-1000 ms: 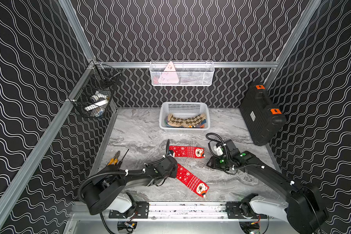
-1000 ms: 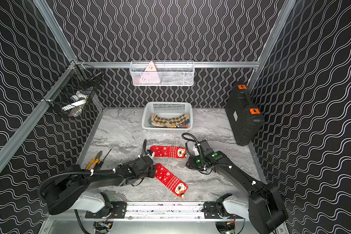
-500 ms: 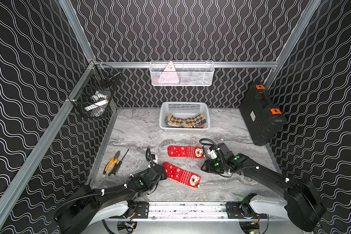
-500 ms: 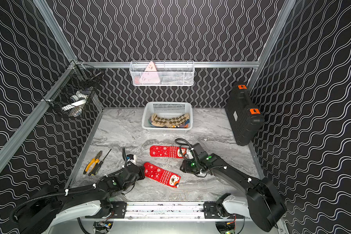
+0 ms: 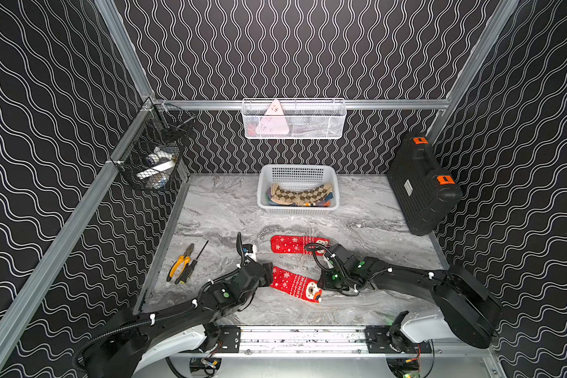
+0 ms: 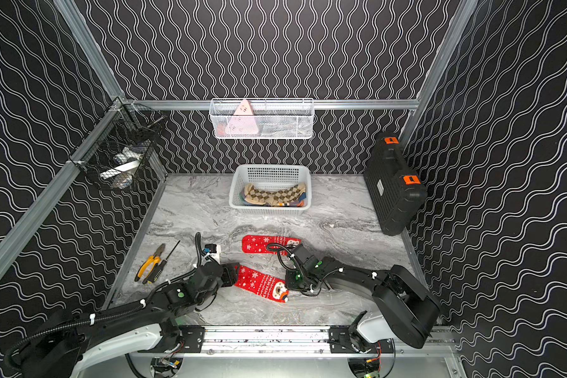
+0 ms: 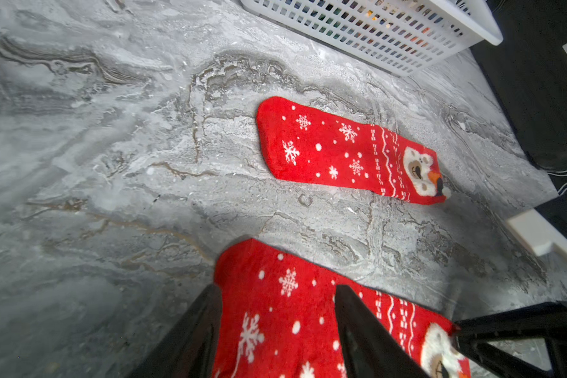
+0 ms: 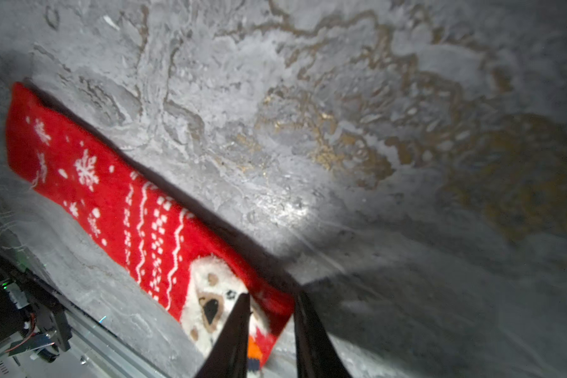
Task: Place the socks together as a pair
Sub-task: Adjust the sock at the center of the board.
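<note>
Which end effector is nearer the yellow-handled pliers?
Left. The left end effector is at the cuff end of the near red sock, the end toward the pliers; the right end effector is at its face end, farther away.

top views are bright and sharp; right wrist view is dim, shadowed, with glare on the table [image 8: 285,209]; near red sock [image 7: 275,327] blurs in left wrist view.

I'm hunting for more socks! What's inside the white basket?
In the white basket, a tan diamond-patterned sock lies on top. Colourful fabric bits peek out beneath it. What else lies underneath is covered.
</note>
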Robot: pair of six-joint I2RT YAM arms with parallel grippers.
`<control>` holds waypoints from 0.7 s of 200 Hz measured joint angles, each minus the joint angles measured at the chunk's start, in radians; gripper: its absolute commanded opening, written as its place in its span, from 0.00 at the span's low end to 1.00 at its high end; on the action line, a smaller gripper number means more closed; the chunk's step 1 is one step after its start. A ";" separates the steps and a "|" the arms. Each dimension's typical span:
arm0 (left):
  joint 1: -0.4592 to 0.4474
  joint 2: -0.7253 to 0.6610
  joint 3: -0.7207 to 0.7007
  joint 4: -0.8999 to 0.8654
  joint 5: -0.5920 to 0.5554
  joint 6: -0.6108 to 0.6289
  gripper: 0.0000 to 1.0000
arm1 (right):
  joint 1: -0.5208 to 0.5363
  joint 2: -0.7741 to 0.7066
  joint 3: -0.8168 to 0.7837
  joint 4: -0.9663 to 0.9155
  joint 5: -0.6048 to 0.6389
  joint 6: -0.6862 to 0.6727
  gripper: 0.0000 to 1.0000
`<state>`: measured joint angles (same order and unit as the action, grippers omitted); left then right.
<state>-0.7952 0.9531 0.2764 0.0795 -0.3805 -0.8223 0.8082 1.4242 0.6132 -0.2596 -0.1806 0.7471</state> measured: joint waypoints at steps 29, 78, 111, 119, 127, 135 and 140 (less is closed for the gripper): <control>0.000 0.008 0.008 -0.032 -0.007 0.039 0.60 | -0.005 0.026 0.039 -0.014 0.027 -0.008 0.02; 0.003 0.066 0.039 -0.047 -0.006 0.090 0.60 | -0.135 0.058 0.123 -0.085 0.068 -0.117 0.00; 0.024 0.106 0.052 -0.049 0.010 0.117 0.60 | -0.175 0.127 0.208 -0.169 0.074 -0.227 0.00; 0.030 0.112 0.054 -0.049 0.015 0.117 0.59 | -0.177 0.142 0.224 -0.181 0.073 -0.248 0.00; 0.039 0.119 0.057 -0.049 0.023 0.118 0.59 | -0.179 0.158 0.239 -0.191 0.068 -0.267 0.00; 0.047 0.124 0.059 -0.049 0.032 0.122 0.59 | -0.181 0.173 0.252 -0.198 0.054 -0.281 0.00; 0.052 0.125 0.060 -0.049 0.038 0.125 0.59 | -0.181 0.182 0.259 -0.201 0.048 -0.293 0.00</control>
<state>-0.7433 1.0779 0.3367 0.0303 -0.3428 -0.6971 0.6273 1.6058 0.8722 -0.4610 -0.1329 0.4541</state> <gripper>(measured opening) 0.594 0.059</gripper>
